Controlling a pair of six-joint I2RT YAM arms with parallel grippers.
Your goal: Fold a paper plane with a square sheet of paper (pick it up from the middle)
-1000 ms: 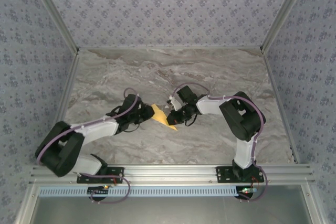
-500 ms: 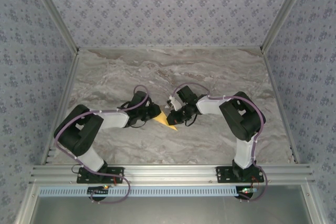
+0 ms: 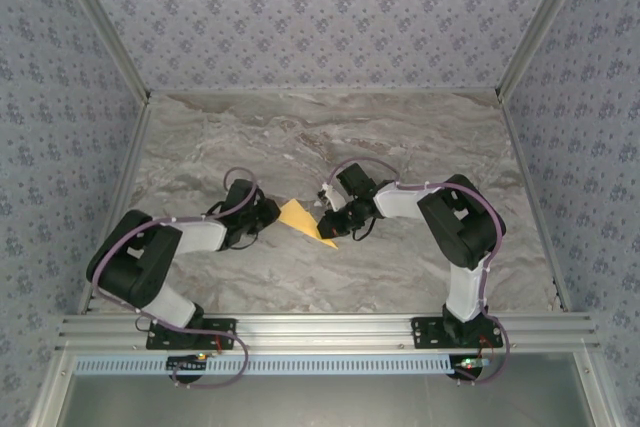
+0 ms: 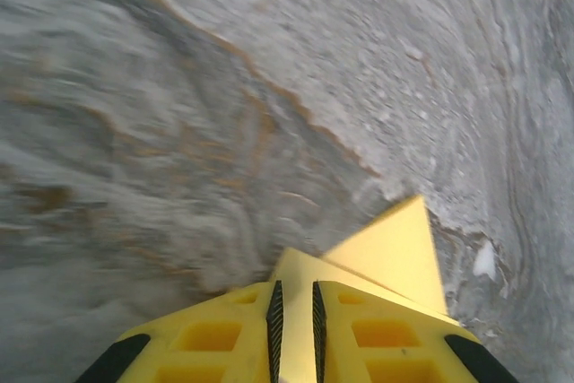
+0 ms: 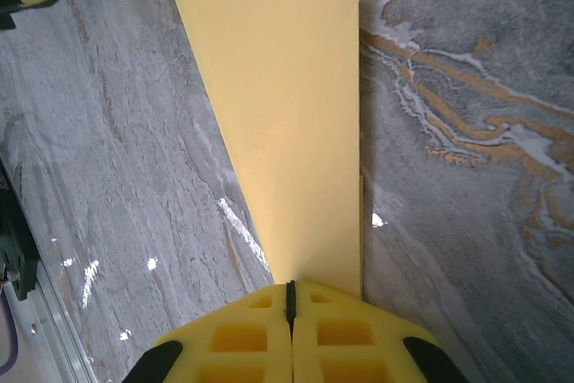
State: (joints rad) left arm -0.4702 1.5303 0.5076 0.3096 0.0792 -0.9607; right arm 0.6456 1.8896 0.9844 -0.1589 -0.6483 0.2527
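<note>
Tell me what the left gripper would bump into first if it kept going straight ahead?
The left gripper is open at the yellow paper. Beyond that, it seems to tilt down toward the marble table, so it would probably hit the table first, though depth is hard to judge.

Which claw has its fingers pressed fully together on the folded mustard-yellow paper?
The right claw: its fingers meet with no gap on the folded mustard-yellow paper. The left claw is at it too, but a slit shows between its fingers.
</note>
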